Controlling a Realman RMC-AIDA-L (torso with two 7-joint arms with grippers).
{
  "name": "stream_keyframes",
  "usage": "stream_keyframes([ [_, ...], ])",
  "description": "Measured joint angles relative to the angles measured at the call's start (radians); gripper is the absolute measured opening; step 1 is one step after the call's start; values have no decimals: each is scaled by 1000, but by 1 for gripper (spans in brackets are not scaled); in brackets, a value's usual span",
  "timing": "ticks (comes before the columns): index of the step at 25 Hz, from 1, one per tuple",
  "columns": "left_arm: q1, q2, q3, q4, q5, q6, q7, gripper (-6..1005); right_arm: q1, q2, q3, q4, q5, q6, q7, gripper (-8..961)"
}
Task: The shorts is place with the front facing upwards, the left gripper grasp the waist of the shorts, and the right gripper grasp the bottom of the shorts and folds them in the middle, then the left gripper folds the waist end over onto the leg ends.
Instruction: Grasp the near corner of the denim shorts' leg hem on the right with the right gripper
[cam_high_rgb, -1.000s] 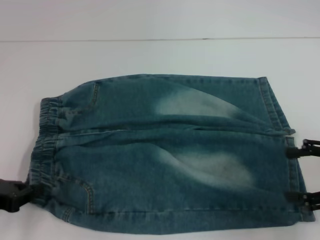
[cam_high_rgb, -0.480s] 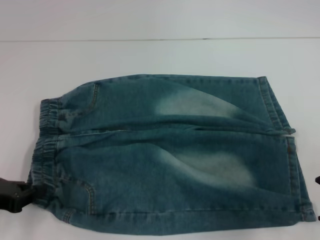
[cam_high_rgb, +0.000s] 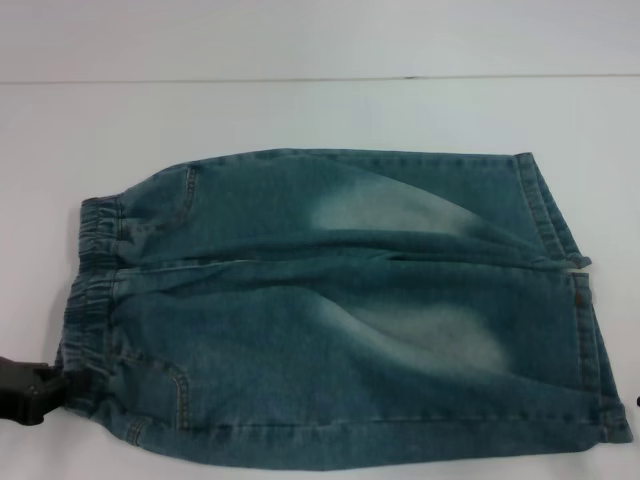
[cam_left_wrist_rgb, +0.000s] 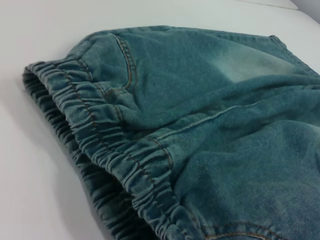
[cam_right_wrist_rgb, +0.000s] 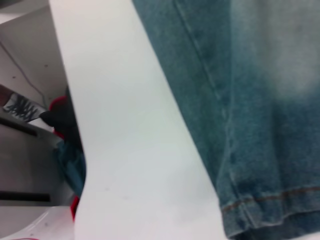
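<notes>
From my station I see the left gripper (cam_high_rgb: 28, 390) closed on the near corner of the waist (cam_high_rgb: 92, 300). The shorts (cam_high_rgb: 340, 310) lie flat on the white table (cam_high_rgb: 300, 110), waist on the left, leg ends (cam_high_rgb: 580, 300) on the right. The right gripper, which hovered above the hems a second ago, has left my head view.

A white table (cam_high_rgb: 300, 110) with red and dark clutter (cam_right_wrist_rgb: 62, 117) beyond its edge.
</notes>
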Motion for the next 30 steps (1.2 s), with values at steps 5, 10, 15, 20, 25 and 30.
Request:
stream_keyframes([
  [5, 2, 0, 1, -2, 0, -2, 5, 49, 0, 5, -8, 36, 8, 4, -11, 943],
  [10, 3, 0, -1, -9, 0, -4, 10, 50, 2, 7, -11, 61, 28, 7, -25, 942],
  [15, 3, 0, -1, -9, 0, -4, 11, 50, -1, 7, -6, 66, 82, 7, -39, 942],
  [20, 3, 0, 0, -9, 0, -5, 11, 50, -5, 11, -6, 67, 100, 21, -44, 941],
  [25, 3, 0, -1, -15, 0, -8, 15, 51, -5, 14, -11, 96, 100, 37, -51, 845],
  [30, 0, 1, -5, -29, 0, -11, 23, 51, -6, 14, -12, 107, 96, 56, -57, 711],
])
